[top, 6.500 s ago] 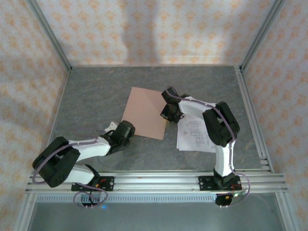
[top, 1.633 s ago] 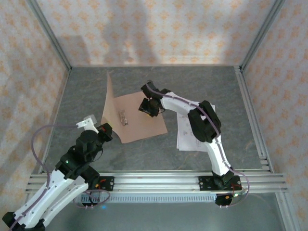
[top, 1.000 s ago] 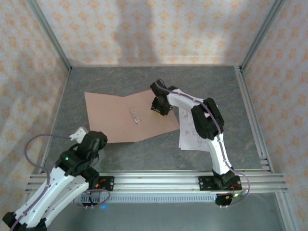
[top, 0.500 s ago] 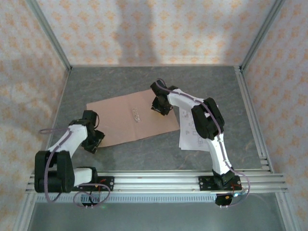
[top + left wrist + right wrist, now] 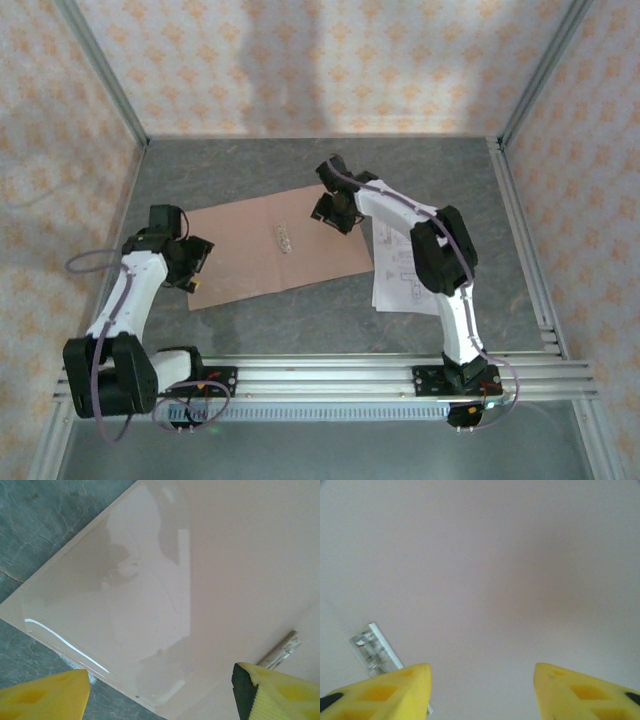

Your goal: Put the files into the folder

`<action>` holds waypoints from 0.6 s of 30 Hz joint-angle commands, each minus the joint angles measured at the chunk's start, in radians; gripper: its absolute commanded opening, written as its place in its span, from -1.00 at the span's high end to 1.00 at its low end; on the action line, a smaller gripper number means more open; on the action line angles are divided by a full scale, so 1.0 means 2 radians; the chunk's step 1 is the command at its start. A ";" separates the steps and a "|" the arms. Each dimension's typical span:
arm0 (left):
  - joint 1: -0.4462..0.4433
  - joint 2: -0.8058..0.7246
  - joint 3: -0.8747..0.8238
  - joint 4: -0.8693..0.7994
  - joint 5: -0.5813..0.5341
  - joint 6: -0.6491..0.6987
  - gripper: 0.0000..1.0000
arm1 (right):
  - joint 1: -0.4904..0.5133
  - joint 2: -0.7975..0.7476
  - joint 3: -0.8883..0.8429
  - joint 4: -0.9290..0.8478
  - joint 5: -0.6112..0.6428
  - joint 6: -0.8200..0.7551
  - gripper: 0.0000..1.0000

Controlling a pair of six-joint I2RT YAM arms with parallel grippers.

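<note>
The folder (image 5: 250, 255) lies opened out flat on the grey table, pinkish-brown, with a small metal clip (image 5: 284, 238) at its fold. White printed files (image 5: 410, 275) sit to its right, partly under the right arm. My left gripper (image 5: 192, 268) hovers over the folder's left edge, open. In the left wrist view its yellow fingers (image 5: 45, 695) frame the glossy inner cover (image 5: 165, 580), with nothing between them. My right gripper (image 5: 333, 212) is over the folder's right half near the far edge, open (image 5: 482, 690) above bare card (image 5: 485, 570), the clip (image 5: 375, 650) to its left.
Grey stone-look table (image 5: 300, 170) runs free behind the folder. Aluminium rails (image 5: 320, 380) cross the near edge, and frame posts (image 5: 520, 90) and patterned walls close in the sides and back.
The folder's left cover has swung down and now lies flat. My left gripper moved up along the folder's left edge and widened. The right gripper's jaws opened and it shifted slightly back.
</note>
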 commanded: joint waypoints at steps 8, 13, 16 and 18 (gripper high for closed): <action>-0.251 0.092 0.162 0.005 -0.066 0.044 -0.34 | -0.079 -0.205 -0.160 0.019 0.050 0.002 -0.25; -0.380 0.260 0.242 0.049 -0.079 0.016 -0.10 | -0.161 -0.314 -0.312 0.040 0.056 0.021 -0.25; -0.405 0.347 0.304 0.062 -0.082 0.034 -0.10 | -0.200 -0.338 -0.368 0.042 0.052 0.021 -0.25; -0.416 0.403 0.352 0.046 -0.082 0.055 -0.10 | -0.218 -0.338 -0.393 0.045 0.052 0.017 -0.25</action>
